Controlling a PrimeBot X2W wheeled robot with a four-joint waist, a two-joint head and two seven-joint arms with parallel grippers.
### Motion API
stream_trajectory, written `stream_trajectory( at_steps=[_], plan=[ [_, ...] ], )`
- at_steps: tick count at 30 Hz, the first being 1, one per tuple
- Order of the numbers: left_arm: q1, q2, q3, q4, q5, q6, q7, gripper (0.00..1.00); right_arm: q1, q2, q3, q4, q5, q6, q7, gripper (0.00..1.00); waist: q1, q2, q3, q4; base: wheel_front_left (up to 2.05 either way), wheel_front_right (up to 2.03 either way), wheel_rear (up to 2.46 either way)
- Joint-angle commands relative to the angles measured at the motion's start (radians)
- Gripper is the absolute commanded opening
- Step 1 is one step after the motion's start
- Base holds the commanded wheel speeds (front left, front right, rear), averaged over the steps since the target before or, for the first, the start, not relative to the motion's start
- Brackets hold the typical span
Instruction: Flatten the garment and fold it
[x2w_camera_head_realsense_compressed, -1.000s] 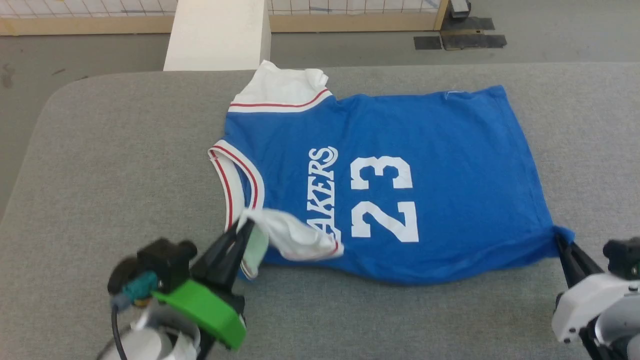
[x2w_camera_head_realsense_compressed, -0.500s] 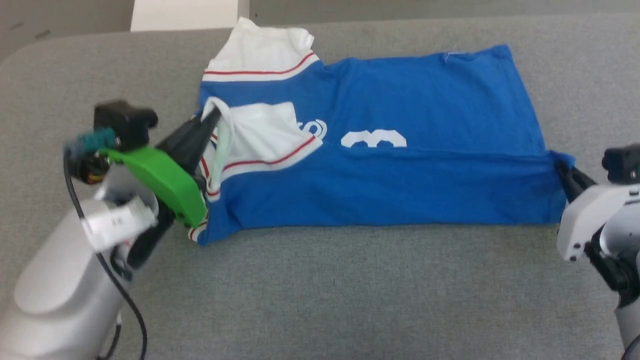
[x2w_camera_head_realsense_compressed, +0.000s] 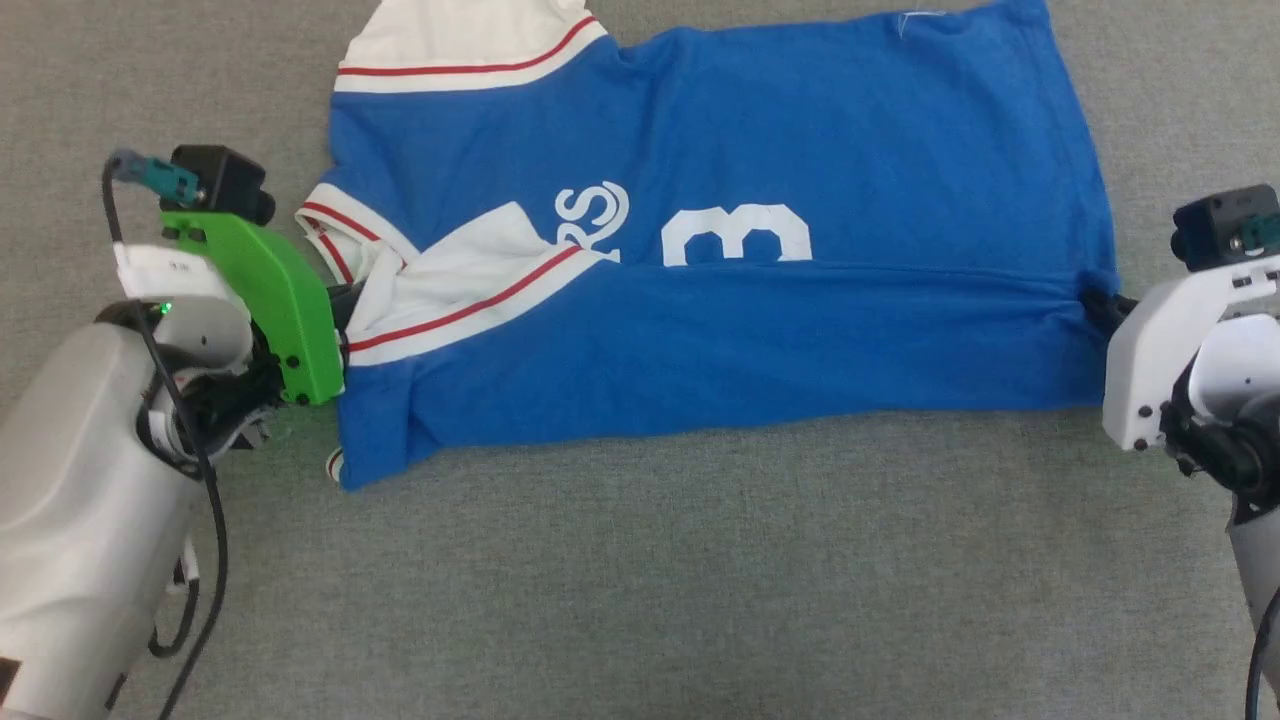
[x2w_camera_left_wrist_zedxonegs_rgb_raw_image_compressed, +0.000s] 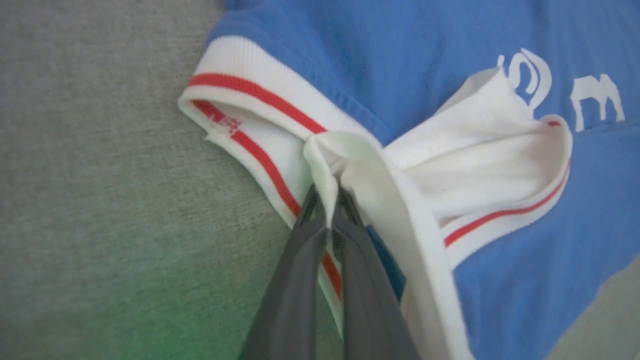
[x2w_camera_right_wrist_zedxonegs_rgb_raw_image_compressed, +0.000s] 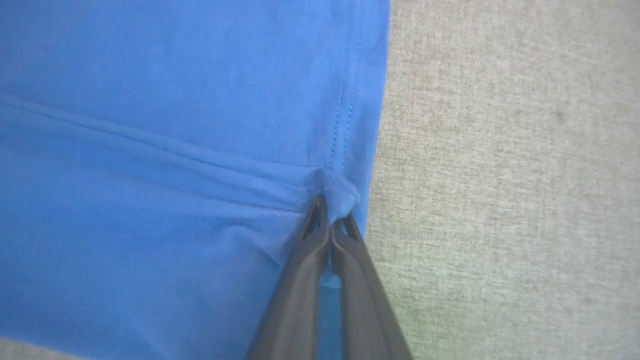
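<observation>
Worktop (x2w_camera_head_realsense_compressed: 640, 600): grey cloth surface; its nap may drag the lower layer.
Garment (x2w_camera_head_realsense_compressed: 760, 340): on the worktop, near half folded over; uneven pull would skew the crease.
Left end effector (x2w_camera_left_wrist_zedxonegs_rgb_raw_image_compressed: 327, 200): clenched on white sleeve trim; bunched cloth may slip.
Right end effector (x2w_camera_right_wrist_zedxonegs_rgb_raw_image_compressed: 327, 215): clamped on hem corner; thin pinch may slip.

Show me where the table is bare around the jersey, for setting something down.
Widest bare patch: grey table between the folded near edge of the jersey and the robot, flanked by both arms. Smaller patches lie beyond each gripper at the far corners. Crowded: the fold's ends, where the left gripper and right gripper clamp cloth.
</observation>
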Motion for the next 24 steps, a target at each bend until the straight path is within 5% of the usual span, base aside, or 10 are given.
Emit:
stream_trajectory(
  at_steps=[1,4,5,6,8,9,10,14,19,24],
  plan=[
    [0.023,0.000,-0.021,0.025,-0.011,0.023,0.050,0.00,-0.007,-0.001,0.012,0.023,0.009,-0.002,0.031,0.00,0.0000,0.0062,0.014,-0.007,0.00,0.00,0.00],
    [0.032,-0.001,-0.020,0.009,-0.035,0.059,0.100,0.00,-0.023,0.001,0.016,0.029,0.024,-0.002,0.084,0.00,0.0000,0.0062,0.017,-0.005,0.00,0.00,0.00],
    [0.034,-0.002,-0.017,0.001,-0.035,0.066,0.094,0.38,-0.025,0.003,0.013,0.027,0.027,-0.002,0.091,0.00,0.0000,0.0062,0.015,-0.003,0.00,0.00,0.00],
    [0.037,-0.004,-0.013,-0.010,-0.029,0.073,0.076,1.00,-0.024,0.006,0.007,0.023,0.028,-0.002,0.091,0.00,0.0000,0.0062,0.010,-0.001,0.00,0.00,0.00],
    [0.046,-0.005,-0.007,-0.029,-0.003,0.075,0.013,1.00,-0.016,0.012,-0.002,0.010,0.029,-0.002,0.071,0.50,0.0000,0.0062,-0.003,0.001,0.00,0.00,0.00],
    [0.052,-0.006,-0.001,-0.037,0.015,0.074,-0.033,1.00,-0.010,0.016,-0.006,0.002,0.029,-0.002,0.052,0.93,0.0000,0.0062,-0.013,0.002,0.00,0.00,0.00],
    [0.061,-0.007,0.006,-0.047,0.042,0.069,-0.102,1.00,0.001,0.022,-0.017,-0.009,0.029,-0.002,0.019,1.00,0.0000,0.0062,-0.025,0.003,0.00,0.00,0.00],
    [0.117,-0.017,0.030,-0.074,0.158,0.089,-0.384,1.00,0.067,0.055,-0.056,-0.060,0.040,-0.002,-0.145,1.00,0.0000,0.0062,-0.080,0.011,0.00,0.00,0.00],
    [0.240,-0.071,0.070,-0.119,0.240,0.169,-0.691,1.00,0.188,0.100,-0.092,-0.136,0.035,-0.002,-0.399,1.00,0.0000,0.0062,-0.157,0.022,0.00,0.00,0.00],
    [0.364,-0.127,0.096,-0.187,0.263,0.247,-0.827,1.00,0.296,0.168,-0.113,-0.194,0.005,-0.002,-0.611,1.00,0.0000,0.0062,-0.219,0.025,0.00,0.00,0.00]
  ],
)
